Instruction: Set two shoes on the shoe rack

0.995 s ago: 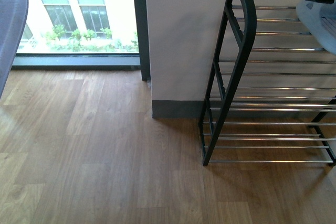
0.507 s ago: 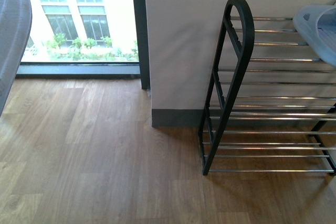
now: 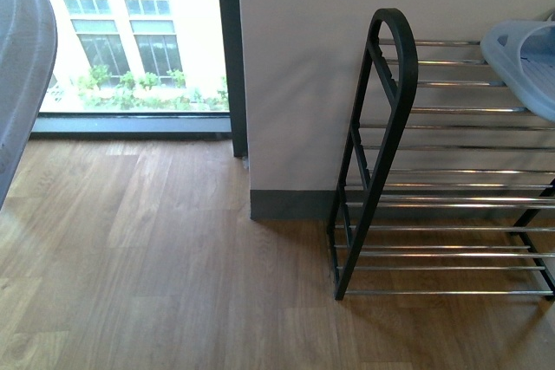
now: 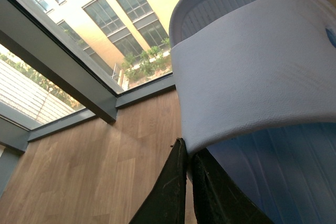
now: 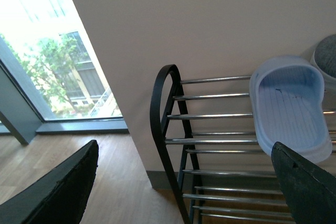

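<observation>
One blue slipper (image 4: 252,72) hangs in the air with my left gripper (image 4: 187,148) shut on the edge of its strap. Its grey-blue sole shows at the left edge of the front view (image 3: 22,58). The other blue slipper (image 5: 289,106) lies sole down on the top rods of the shoe rack (image 5: 163,114), also seen at the right edge of the front view (image 3: 525,62). The rack (image 3: 390,127) stands against the white wall. My right gripper (image 5: 185,148) is open with nothing between its fingers (image 5: 68,187), held back from the rack.
A grey rounded thing (image 5: 328,56) sits on the rack's top tier beside the slipper. A floor-to-ceiling window (image 3: 130,32) with a dark frame post (image 3: 230,49) is left of the wall. Wooden floor (image 3: 173,257) spreads before the rack.
The dark gripper at the top right above the racked slipper has left the front view. The rack and slipper now sit lower in the picture. The held slipper stays at the left edge.
</observation>
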### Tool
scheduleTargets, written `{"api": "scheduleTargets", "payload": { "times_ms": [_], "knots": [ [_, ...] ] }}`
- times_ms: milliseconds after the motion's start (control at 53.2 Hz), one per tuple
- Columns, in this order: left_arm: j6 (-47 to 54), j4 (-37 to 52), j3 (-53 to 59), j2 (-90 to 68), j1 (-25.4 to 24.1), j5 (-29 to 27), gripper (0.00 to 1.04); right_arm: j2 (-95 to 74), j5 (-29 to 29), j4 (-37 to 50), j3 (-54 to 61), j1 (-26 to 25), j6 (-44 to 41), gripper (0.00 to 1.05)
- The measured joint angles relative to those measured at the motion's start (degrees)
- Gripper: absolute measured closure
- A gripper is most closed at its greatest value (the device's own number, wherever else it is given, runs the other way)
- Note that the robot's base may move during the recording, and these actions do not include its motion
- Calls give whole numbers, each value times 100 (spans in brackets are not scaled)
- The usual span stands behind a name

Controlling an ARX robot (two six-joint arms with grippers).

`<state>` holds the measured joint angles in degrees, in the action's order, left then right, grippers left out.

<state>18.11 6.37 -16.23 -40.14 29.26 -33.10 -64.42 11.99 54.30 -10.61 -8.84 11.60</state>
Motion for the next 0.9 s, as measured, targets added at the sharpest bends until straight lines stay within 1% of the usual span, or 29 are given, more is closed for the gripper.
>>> {"api": "scheduleTargets", "payload": {
  "times_ms": [94, 113, 150, 169, 207, 263, 338, 376, 394, 432, 451, 507, 526, 563, 601, 901],
  "knots": [
    [0, 0, 0, 2, 0, 0, 103, 0, 0, 2, 0, 0, 44, 9],
    [0, 0, 0, 0, 0, 2, 103, 9, -74, -15, 0, 24, 7, 11],
    [0, 0, 0, 0, 0, 0, 103, 72, -313, -118, 17, 76, -234, 17],
    [0, 0, 0, 0, 0, 0, 103, 170, -444, -199, 76, 109, -468, 22],
    [0, 0, 0, 0, 0, 2, 103, 326, -516, -284, 175, 155, -656, 29],
    [0, 0, 0, 2, 0, 0, 103, 669, -595, -450, 339, 256, -907, 43],
    [0, 0, 0, 0, 0, 0, 103, 1001, -678, -636, 496, 345, -1014, 59],
    [0, 0, 0, 0, 0, 0, 103, 1014, -719, -435, 623, 385, -1038, 66],
    [0, 0, 0, 0, 0, 2, 103, 1025, -761, -400, 654, 411, -1043, 68],
    [0, 0, 0, 0, 0, 0, 103, 1095, -1067, -422, 748, 590, -1060, 75],
    [0, 0, 0, 2, 0, 4, 103, 1178, -1132, -490, 809, 702, -1073, 80],
    [0, 0, 0, 0, 0, 0, 103, 1423, -1137, -715, 896, 831, -1104, 91],
    [0, 0, 0, 0, 0, 2, 103, 1471, -1139, -750, 903, 841, -1106, 93],
    [0, 0, 0, 0, 0, 0, 103, 1663, -1147, -898, 931, 850, -1117, 100],
    [0, 0, 0, 0, 0, 2, 103, 1803, -1165, -1014, 942, 852, -1137, 104],
    [0, 0, 0, 0, 0, 2, 103, 3283, -1198, -2330, 951, 861, -1141, 103]
  ]
}}
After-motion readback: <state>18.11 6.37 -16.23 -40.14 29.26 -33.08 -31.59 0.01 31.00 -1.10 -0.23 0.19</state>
